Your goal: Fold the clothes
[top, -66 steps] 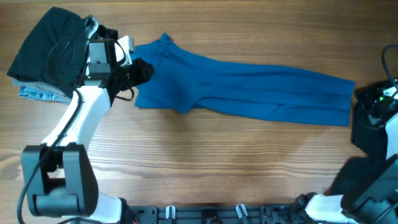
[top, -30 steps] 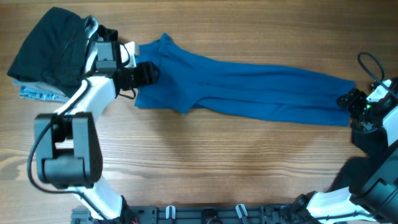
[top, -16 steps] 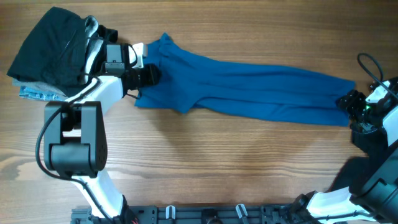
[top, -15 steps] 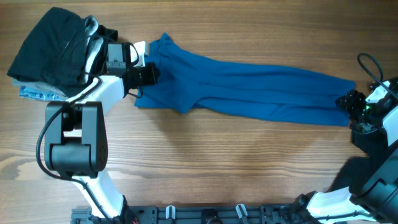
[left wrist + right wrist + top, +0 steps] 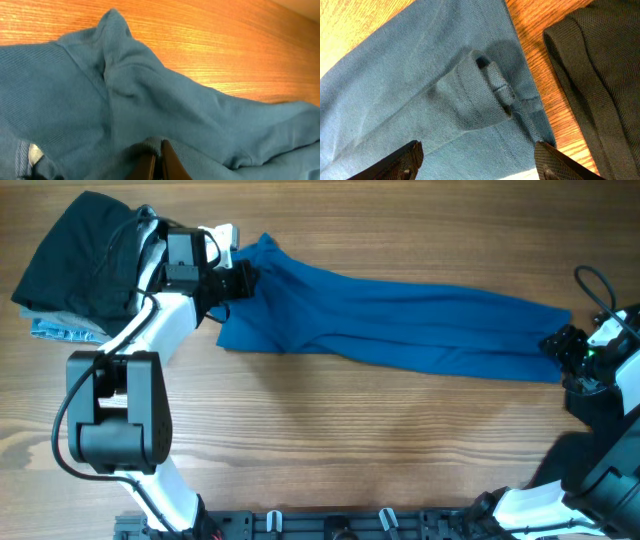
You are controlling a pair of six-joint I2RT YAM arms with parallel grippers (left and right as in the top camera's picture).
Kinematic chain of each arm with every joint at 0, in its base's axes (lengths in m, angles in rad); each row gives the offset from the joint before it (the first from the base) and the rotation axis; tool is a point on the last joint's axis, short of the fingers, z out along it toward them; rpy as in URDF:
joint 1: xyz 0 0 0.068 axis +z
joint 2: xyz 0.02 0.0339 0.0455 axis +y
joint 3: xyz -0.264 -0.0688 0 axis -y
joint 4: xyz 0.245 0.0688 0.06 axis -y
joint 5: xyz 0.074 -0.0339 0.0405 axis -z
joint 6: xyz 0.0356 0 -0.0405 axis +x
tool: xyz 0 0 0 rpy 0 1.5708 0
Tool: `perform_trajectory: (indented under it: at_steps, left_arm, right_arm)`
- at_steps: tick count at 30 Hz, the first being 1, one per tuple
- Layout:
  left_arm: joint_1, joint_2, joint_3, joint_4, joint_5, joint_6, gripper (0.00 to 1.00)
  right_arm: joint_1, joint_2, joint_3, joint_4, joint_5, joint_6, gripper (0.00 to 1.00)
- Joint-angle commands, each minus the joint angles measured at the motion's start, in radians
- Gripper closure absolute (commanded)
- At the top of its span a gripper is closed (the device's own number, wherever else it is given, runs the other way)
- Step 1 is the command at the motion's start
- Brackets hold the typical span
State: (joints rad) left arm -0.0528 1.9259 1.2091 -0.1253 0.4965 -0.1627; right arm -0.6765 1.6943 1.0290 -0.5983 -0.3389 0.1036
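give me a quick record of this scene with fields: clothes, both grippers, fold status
surface: wooden table
main garment: blue trousers, stretched long across the table
fold status: not yet folded into a compact shape
left arm: left gripper shut on the blue trousers at their left end
right arm: right gripper open over the trousers' right end, holding nothing
other clothes: black garment piled at the far left, pale-blue patterned piece showing beneath it
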Motion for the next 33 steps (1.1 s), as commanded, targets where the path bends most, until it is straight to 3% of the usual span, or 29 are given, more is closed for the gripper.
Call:
perform_trajectory:
  at_steps: [1,4,14,15,17,18,22,25,28,33]
  left_arm:
    - [-0.009,-0.018,0.016,0.052,-0.007,-0.006,0.96]
    - [-0.024,-0.018,0.016,0.108,-0.008,-0.033,0.96]
    - [-0.042,0.002,0.016,0.08,-0.084,-0.032,0.93]
    - [-0.042,0.002,0.016,0.071,-0.088,-0.032,0.68]
    - [-0.035,0.0,0.016,0.023,-0.106,-0.032,0.1]
    - [-0.007,-0.013,0.016,-0.026,-0.105,-0.032,0.03]
    - [0.068,-0.101,0.016,-0.148,-0.105,-0.032,0.03]
    - [0.094,-0.148,0.016,-0.325,-0.105,-0.014,0.1]
    - [0.088,-0.14,0.016,-0.5,-0.105,0.043,0.06]
    - [0.089,-0.14,0.016,-0.553,-0.105,0.055,0.04]
  right_arm:
    - [0.002,0.009,-0.006,-0.005,-0.001,0.004,0.24]
    - [0.002,0.009,-0.006,-0.013,-0.001,0.004,0.24]
    - [0.002,0.009,-0.006,-0.024,-0.002,0.004,0.25]
    - [0.002,0.009,-0.006,-0.024,-0.002,0.004,0.25]
    - [0.002,0.009,-0.006,-0.027,-0.001,0.003,0.23]
    - [0.002,0.009,-0.006,-0.032,-0.001,0.003,0.21]
    - [0.002,0.009,-0.006,-0.038,0.038,0.0,0.17]
    - [0.002,0.012,-0.006,-0.004,0.113,-0.073,0.16]
    - [0.002,0.05,-0.006,0.06,0.237,-0.074,0.16]
    - [0.002,0.189,-0.006,0.161,0.037,-0.097,0.17]
